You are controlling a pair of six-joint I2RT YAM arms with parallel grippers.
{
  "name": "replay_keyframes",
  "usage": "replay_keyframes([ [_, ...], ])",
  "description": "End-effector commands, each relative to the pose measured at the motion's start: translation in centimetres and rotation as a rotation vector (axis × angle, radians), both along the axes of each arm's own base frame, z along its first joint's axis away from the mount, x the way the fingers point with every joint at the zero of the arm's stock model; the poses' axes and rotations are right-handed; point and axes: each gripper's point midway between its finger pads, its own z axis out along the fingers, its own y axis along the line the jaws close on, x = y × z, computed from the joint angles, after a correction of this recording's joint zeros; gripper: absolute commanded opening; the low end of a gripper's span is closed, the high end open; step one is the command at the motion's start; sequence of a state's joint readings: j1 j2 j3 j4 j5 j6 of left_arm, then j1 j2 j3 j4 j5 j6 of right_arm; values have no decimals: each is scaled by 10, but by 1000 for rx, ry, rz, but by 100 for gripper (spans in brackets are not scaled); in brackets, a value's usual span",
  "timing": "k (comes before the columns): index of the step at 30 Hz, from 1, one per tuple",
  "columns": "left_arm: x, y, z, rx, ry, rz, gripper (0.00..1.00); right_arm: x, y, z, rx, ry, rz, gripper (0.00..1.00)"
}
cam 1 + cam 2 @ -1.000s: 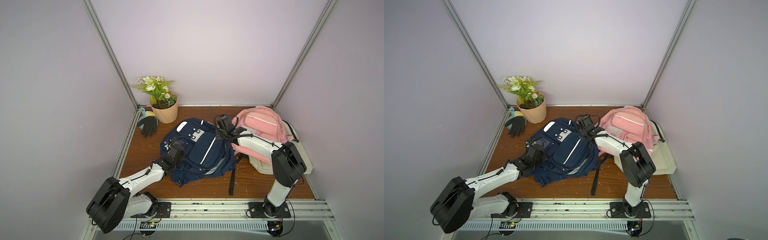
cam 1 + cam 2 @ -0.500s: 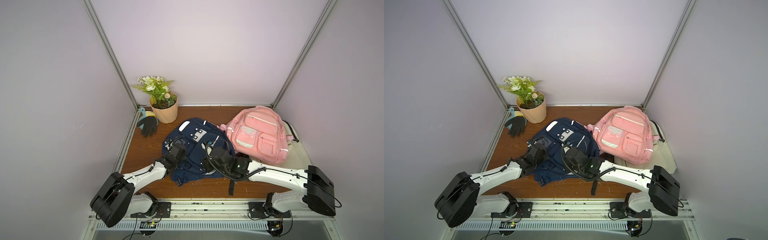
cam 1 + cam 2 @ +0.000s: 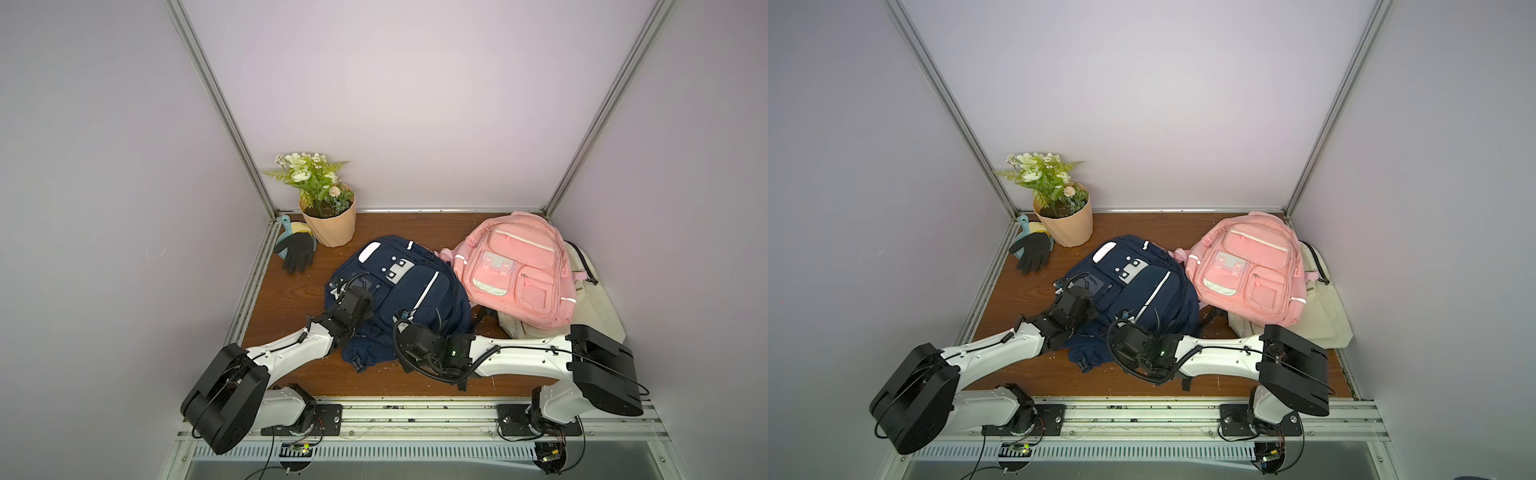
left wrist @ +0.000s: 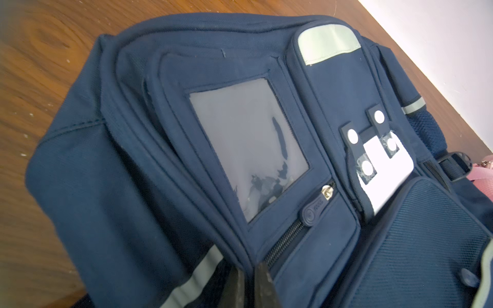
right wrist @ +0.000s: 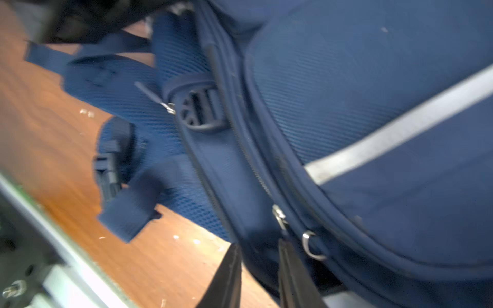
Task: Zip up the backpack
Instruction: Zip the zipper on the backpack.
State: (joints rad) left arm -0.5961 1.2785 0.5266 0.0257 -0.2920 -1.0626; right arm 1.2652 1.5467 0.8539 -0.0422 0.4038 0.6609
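The navy backpack lies face up at the middle of the wooden table. Its clear window pocket shows no contents I can make out. The left gripper is pinched tight on a fold of the bag at its 8 o'clock side, with the arm reaching in low from 7 o'clock. The right gripper has its fingers part-way apart astride the bag's 6 o'clock rim, one tip just beside a metal zipper pull. That arm lies low across the table's front from 4 o'clock. At 2 o'clock a pink backpack rests on a cream tote bag. At 11 o'clock a pot holds flowers, with a black glove beside it.
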Motion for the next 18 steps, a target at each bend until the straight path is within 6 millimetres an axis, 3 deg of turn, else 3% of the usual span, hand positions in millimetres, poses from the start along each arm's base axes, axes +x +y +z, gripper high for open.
replay_keyframes([
  [1,6,-25,17,-57,-35,-64,1,7,-29,-16,-50,15,-104,25],
  [5,6,-23,16,-50,-33,-61,1,13,-43,-16,-35,9,-154,24],
  [11,5,-22,17,-47,-33,-57,1,29,-45,-3,-47,-58,-157,28],
  [18,3,-18,16,-37,-33,-49,1,48,-64,-6,-34,-63,-202,36],
])
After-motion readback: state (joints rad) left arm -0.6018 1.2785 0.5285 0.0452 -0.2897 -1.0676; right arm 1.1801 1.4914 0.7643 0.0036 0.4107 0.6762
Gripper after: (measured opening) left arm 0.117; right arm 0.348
